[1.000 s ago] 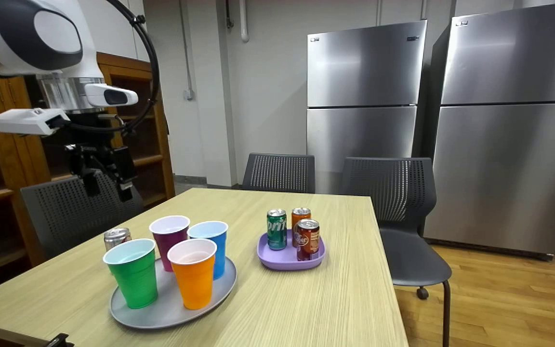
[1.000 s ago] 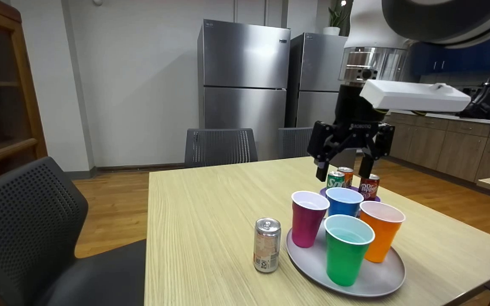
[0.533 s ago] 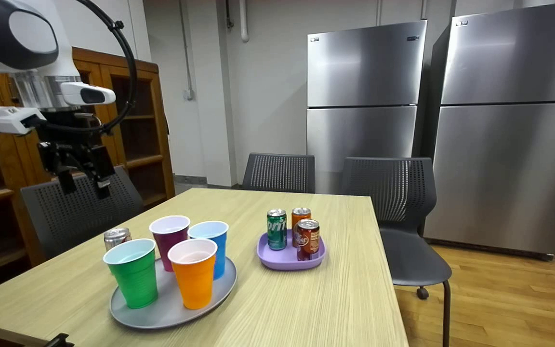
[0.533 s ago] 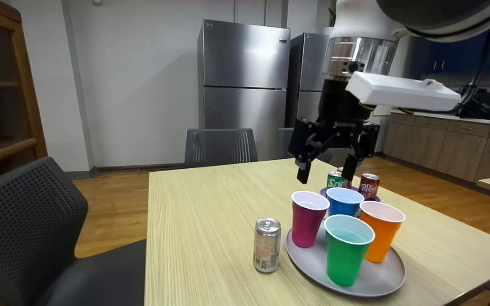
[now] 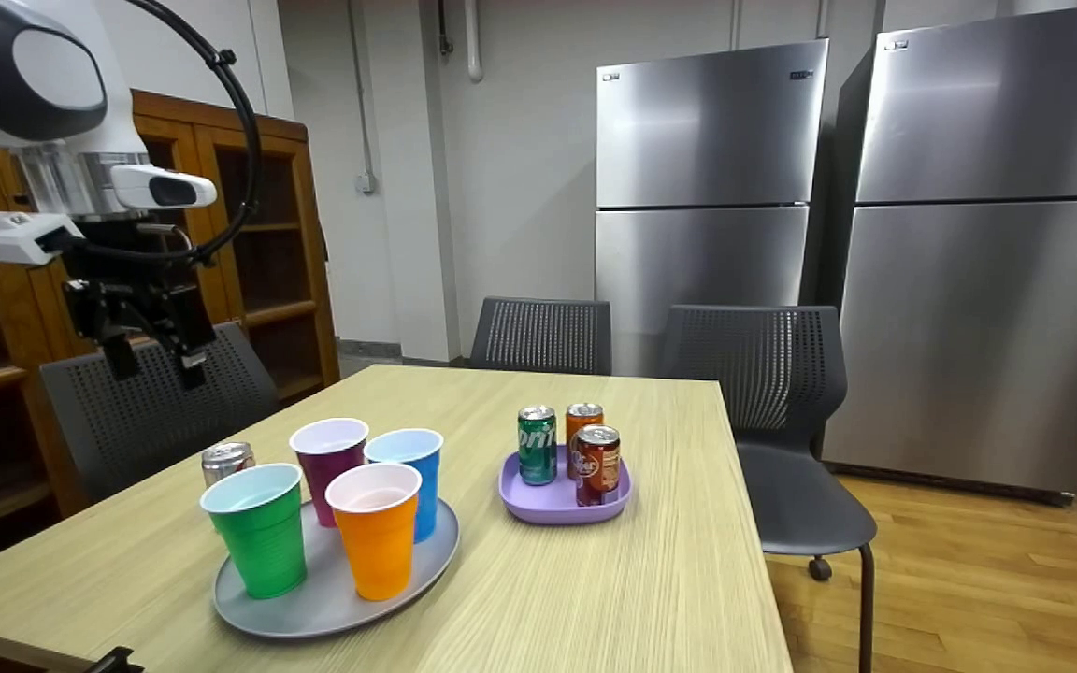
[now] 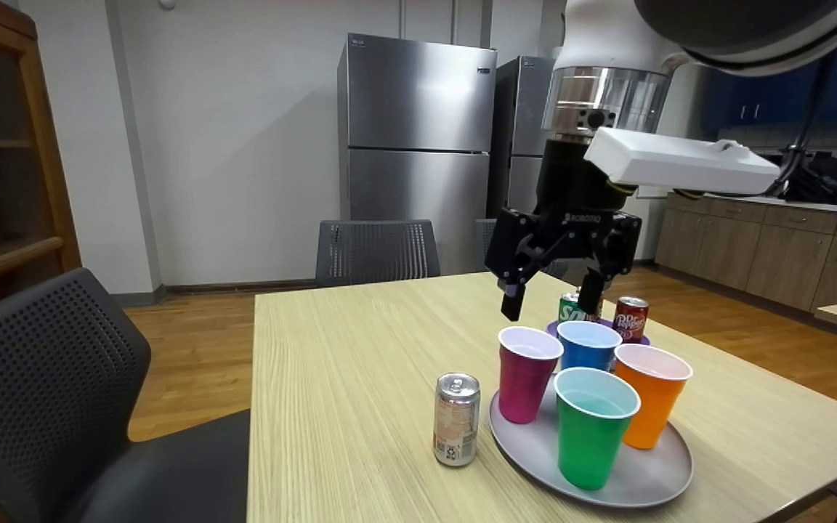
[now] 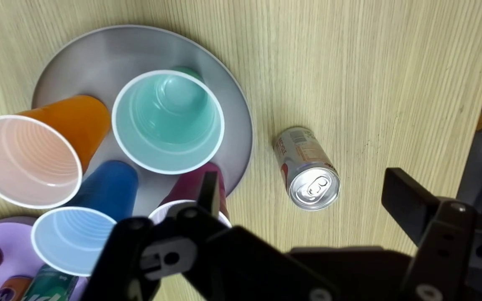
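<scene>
My gripper hangs open in the air above the table, its black fingers wide apart with nothing between them. Beneath the gap in the wrist view, a silver can stands alone on the wood, not touched. Beside it lies a round grey plate bearing a purple cup, a blue cup, an orange cup and a green cup. In the wrist view the left finger partly covers the purple cup. The gripper is higher than every cup in both exterior views.
A purple tray holds a green Sprite can, a Dr Pepper can and an orange can. Dark chairs stand around the table. A wooden cabinet and steel refrigerators are behind.
The arm has shifted left in both exterior views, mostly in the earlier half second, and sits slightly lower than half a second ago. Jaws stay apart; cups, cans, plate and tray have not moved.
</scene>
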{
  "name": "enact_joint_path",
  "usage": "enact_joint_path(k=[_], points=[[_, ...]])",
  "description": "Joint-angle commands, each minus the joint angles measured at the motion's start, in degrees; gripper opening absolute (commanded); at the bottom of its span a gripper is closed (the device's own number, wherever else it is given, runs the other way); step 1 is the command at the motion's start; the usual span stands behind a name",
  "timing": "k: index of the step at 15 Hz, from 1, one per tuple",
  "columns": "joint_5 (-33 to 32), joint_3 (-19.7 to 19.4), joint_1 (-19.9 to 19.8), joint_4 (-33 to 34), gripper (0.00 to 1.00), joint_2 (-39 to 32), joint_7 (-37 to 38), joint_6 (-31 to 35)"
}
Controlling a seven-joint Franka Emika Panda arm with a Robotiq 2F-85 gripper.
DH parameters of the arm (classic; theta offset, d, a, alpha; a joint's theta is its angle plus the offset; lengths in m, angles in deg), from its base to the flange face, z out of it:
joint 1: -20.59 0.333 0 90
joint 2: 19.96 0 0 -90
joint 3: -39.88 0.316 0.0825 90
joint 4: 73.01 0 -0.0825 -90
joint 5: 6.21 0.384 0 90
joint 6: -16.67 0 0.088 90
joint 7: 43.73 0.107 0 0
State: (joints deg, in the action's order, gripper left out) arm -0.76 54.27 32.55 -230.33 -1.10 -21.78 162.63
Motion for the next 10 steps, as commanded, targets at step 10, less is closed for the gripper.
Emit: enact_joint_path(k=[10], points=[[-3.9,1.5,0.3,5.9,1.00,-16.2,-2.6,10.8]])
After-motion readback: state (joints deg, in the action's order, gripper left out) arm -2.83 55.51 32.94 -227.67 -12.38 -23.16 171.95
